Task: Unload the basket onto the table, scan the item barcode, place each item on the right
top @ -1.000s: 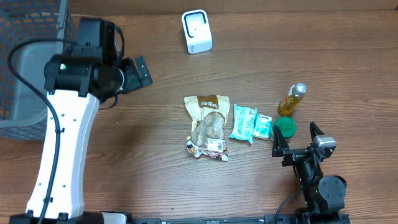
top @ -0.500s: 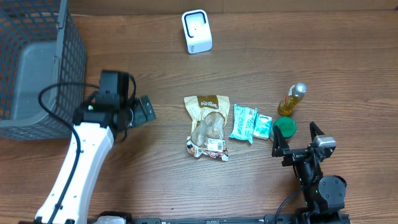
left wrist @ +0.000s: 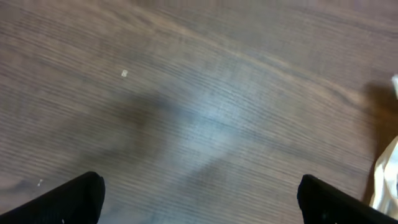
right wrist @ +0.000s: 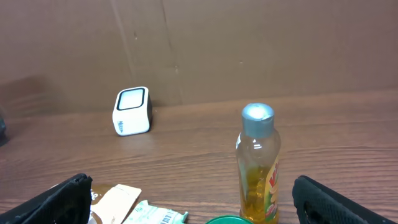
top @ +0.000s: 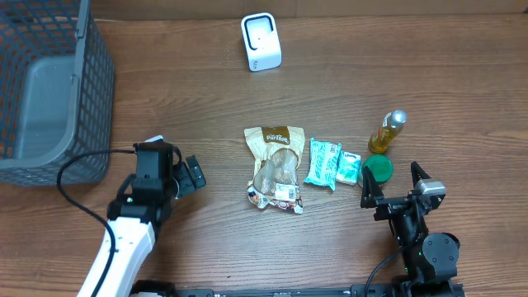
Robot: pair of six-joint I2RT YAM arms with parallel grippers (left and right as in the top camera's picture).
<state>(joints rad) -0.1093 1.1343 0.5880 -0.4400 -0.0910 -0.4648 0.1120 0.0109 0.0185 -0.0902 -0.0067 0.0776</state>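
Observation:
A white barcode scanner (top: 261, 41) stands at the back of the table, also seen in the right wrist view as a white scanner (right wrist: 132, 111). Several items lie mid-table: a brown snack bag (top: 276, 165), two teal packets (top: 323, 162), a green-lidded tub (top: 379, 169) and a yellow bottle (top: 388, 132). My left gripper (top: 194, 173) hangs open and empty over bare wood, left of the bag. Its left wrist view shows the gripper (left wrist: 202, 202) with jaws wide apart and the bag's edge (left wrist: 388, 174) at the right. My right gripper (top: 393, 183) rests open near the tub, the bottle (right wrist: 259, 168) ahead of it.
A grey mesh basket (top: 41, 91) fills the back left corner. A brown cardboard wall (right wrist: 249, 43) stands behind the table's far edge. The left arm's black cable (top: 78, 165) loops over the wood by the basket.
My left arm has swung from beside the basket down toward the front of the table, ending left of the snack bag. The right arm and all the items stayed put.

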